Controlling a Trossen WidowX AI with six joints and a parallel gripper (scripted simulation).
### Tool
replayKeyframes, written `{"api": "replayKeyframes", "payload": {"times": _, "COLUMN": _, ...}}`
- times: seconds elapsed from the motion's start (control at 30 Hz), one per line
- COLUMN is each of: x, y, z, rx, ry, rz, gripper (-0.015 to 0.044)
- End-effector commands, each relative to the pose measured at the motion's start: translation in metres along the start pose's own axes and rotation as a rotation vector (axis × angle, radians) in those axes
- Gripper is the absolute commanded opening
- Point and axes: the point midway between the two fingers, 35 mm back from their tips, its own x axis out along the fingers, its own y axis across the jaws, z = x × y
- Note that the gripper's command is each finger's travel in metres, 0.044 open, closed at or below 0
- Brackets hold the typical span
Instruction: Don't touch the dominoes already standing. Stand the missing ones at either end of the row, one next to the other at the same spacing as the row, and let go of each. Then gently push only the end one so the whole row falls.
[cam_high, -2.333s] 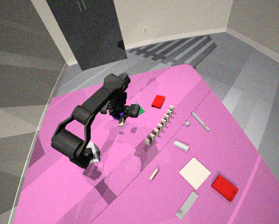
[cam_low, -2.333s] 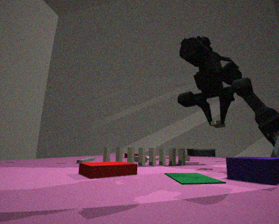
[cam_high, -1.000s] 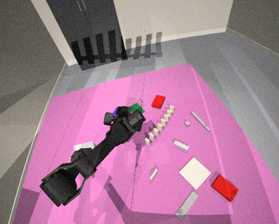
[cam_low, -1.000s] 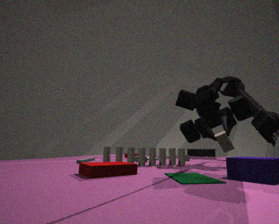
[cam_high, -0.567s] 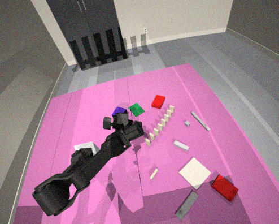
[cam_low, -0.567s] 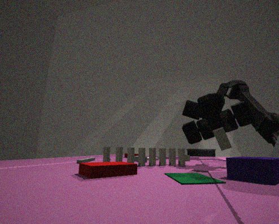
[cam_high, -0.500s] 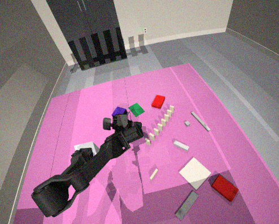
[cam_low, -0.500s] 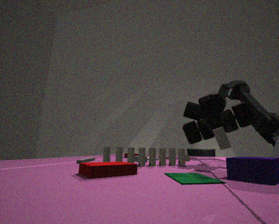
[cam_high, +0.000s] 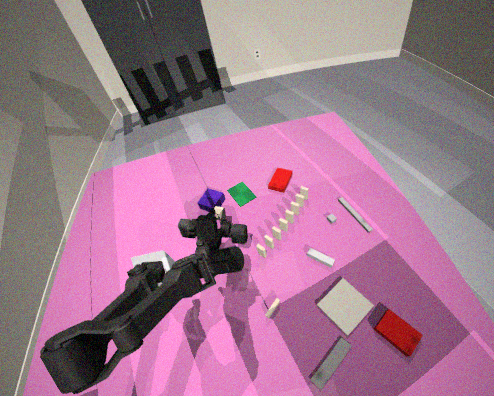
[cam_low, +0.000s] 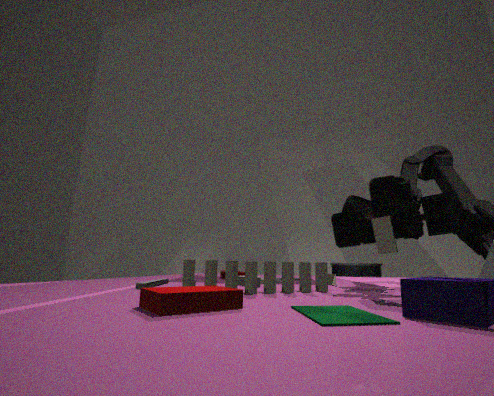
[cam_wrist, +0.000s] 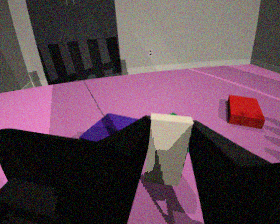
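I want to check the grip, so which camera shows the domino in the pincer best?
The wrist view: the cream domino fills the centre, upright between the two dark fingers. The exterior view shows it small and dim, hanging above the mat. From the top, only its tip peeks past the pincer.

Cream domino upright between the dark claw fingers, purple block and red block beyond.
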Motion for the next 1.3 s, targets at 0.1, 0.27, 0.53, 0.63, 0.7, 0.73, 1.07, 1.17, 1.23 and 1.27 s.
{"api": "replayKeyframes", "payload": {"times": 0.1, "x": -0.013, "y": 0.003, "z": 0.004, "rx": -0.100, "ry": -0.107, "rz": -0.068, "gripper": 0.0107}}
{"api": "replayKeyframes", "payload": {"times": 0.27, "x": -0.013, "y": 0.003, "z": 0.004, "rx": -0.102, "ry": -0.110, "rz": -0.069, "gripper": 0.0107}}
{"api": "replayKeyframes", "payload": {"times": 0.53, "x": -0.013, "y": 0.003, "z": 0.004, "rx": -0.102, "ry": -0.110, "rz": -0.069, "gripper": 0.0107}}
{"api": "replayKeyframes", "payload": {"times": 0.63, "x": -0.013, "y": 0.003, "z": 0.004, "rx": -0.102, "ry": -0.110, "rz": -0.069, "gripper": 0.0107}}
{"api": "replayKeyframes", "payload": {"times": 0.7, "x": -0.013, "y": 0.003, "z": 0.004, "rx": -0.102, "ry": -0.110, "rz": -0.069, "gripper": 0.0107}}
{"api": "replayKeyframes", "payload": {"times": 0.73, "x": -0.013, "y": 0.003, "z": 0.004, "rx": -0.102, "ry": -0.110, "rz": -0.069, "gripper": 0.0107}}
{"api": "replayKeyframes", "payload": {"times": 1.07, "x": -0.010, "y": -0.001, "z": -0.015, "rx": -0.097, "ry": -0.095, "rz": -0.067, "gripper": 0.0107}}
{"api": "replayKeyframes", "payload": {"times": 1.17, "x": -0.008, "y": -0.002, "z": -0.022, "rx": -0.097, "ry": -0.093, "rz": -0.066, "gripper": 0.0107}}
{"api": "replayKeyframes", "payload": {"times": 1.23, "x": -0.008, "y": -0.003, "z": -0.027, "rx": -0.097, "ry": -0.092, "rz": -0.065, "gripper": 0.0107}}
{"api": "replayKeyframes", "payload": {"times": 1.27, "x": -0.007, "y": -0.003, "z": -0.029, "rx": -0.097, "ry": -0.092, "rz": -0.065, "gripper": 0.0107}}
